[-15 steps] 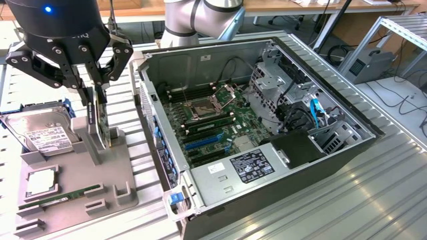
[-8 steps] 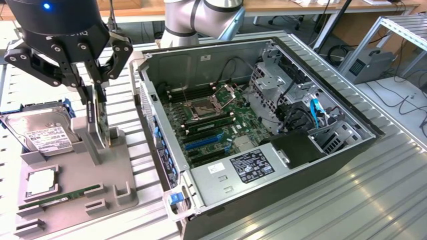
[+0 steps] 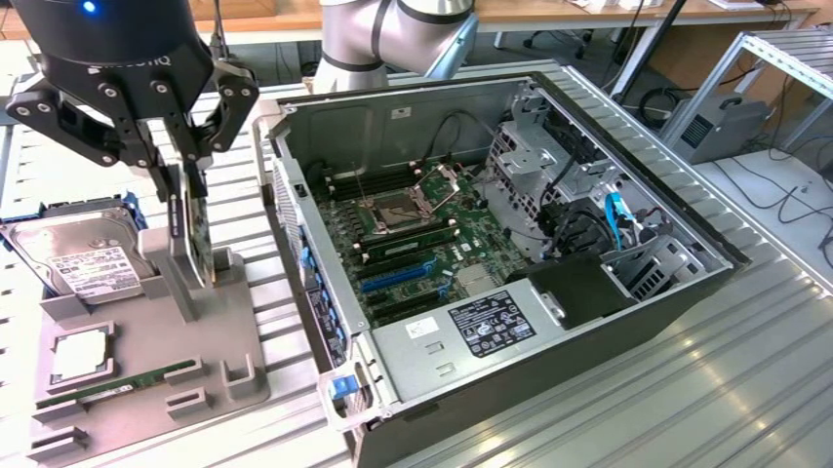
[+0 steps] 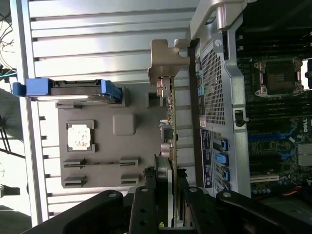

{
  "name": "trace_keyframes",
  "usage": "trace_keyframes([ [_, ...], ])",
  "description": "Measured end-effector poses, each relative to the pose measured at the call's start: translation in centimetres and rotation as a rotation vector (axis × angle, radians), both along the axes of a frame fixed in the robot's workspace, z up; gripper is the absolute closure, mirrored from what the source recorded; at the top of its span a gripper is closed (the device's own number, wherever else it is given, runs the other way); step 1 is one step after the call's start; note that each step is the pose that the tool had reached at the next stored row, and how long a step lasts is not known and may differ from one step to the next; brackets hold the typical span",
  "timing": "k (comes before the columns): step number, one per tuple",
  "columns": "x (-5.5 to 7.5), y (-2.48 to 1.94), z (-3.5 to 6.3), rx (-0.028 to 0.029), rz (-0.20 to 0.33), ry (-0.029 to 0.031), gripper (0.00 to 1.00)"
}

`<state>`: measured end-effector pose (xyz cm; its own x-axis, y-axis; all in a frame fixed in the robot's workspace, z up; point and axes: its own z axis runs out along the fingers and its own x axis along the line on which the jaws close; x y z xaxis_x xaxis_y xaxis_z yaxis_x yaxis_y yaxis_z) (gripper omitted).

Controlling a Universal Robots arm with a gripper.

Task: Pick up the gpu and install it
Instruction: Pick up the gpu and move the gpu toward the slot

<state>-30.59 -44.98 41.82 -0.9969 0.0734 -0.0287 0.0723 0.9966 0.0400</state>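
gripper clamping the gpu on its stand

we are starting at the gripper (image 3: 186,175), which is hanging over the grey tray (image 3: 137,327) on the exterior view's left. its two black fingers (image 3: 221,112) are pressing in from either side on the top edge of the gpu (image 3: 193,234), so we are reading the jaws as clamped on the card. the gpu is standing on edge, upright, in the raised holder at the middle of the tray. in the wrist view we are seeing it edge-on, with its pale metal bracket (image 4: 168,61) at the far end from the fingers. we cannot tell whether the lower edge is sitting in the holder or is already just clear of it.

around it, the tray is also holding a silver hard drive (image 3: 81,261) in a blue caddy, a square processor chip (image 3: 81,356) and a narrow green memory stick (image 3: 120,382), all lying apart from the card.

just beside the tray, toward the exterior view's right, the open computer case (image 3: 338,136) is lying on the ribbed metal table (image 3: 729,370). inside it the motherboard (image 3: 436,244) is showing its processor socket (image 3: 394,210) and a blue expansion slot (image 3: 394,280). behind the case, the arm (image 3: 384,34) is rising.
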Motion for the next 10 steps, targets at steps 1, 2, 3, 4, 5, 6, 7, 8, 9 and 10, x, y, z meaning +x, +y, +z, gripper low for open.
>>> trace_keyframes([
  [1, 0.00, 0.00, 0.03, 0.0000, 0.000, 0.0000, 0.73],
  [2, 0.00, 0.00, 0.05, 0.0000, 0.000, 0.0000, 0.73],
  [3, 0.00, 0.00, 0.06, 0.0000, 0.000, 0.0000, 0.73],
  [4, 0.00, 0.00, 0.06, 0.0000, 0.000, 0.0001, 0.73],
  [5, 0.00, 0.00, 0.06, 0.0000, 0.000, 0.0001, 0.73],
  [6, 0.00, 0.00, 0.06, -0.0001, 0.000, 0.0000, 0.73],
  [7, 0.02, 0.00, 0.06, 0.0000, 0.000, 0.0001, 0.73],
  [8, 0.06, 0.00, 0.07, -0.0001, 0.000, 0.0002, 0.73],
  [9, 0.11, 0.00, 0.07, -0.0002, 0.000, 0.0002, 0.73],
  [10, 0.17, 0.00, 0.07, -0.0001, 0.000, 0.0001, 0.73],
])
